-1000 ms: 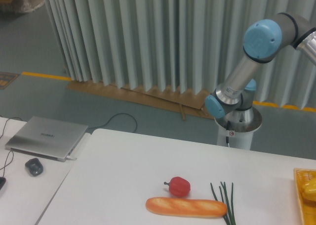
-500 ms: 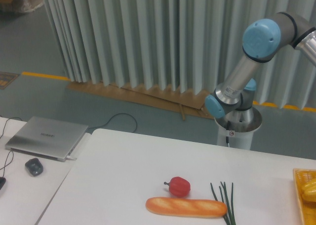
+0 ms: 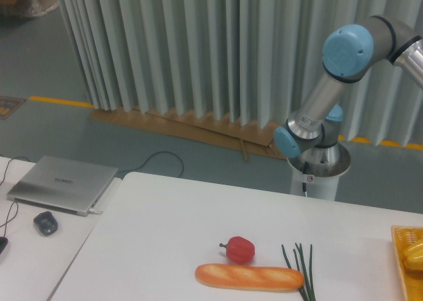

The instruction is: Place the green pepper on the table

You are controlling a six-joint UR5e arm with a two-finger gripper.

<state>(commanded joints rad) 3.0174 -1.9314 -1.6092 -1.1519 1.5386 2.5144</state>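
Resting on the table (image 3: 172,215): red pepper (image 3: 240,249) just behind a bread loaf (image 3: 249,277), chive stalks (image 3: 303,269) at the loaf's right end. Gripper and green pepper are out of view; jaw state cannot be told.

One fixed camera looks from the front of the table (image 3: 165,215), a little above it, facing the grey curtain (image 3: 198,49) behind. The arm (image 3: 330,102) stands at the far right — only partly in frame. No second view exists here.
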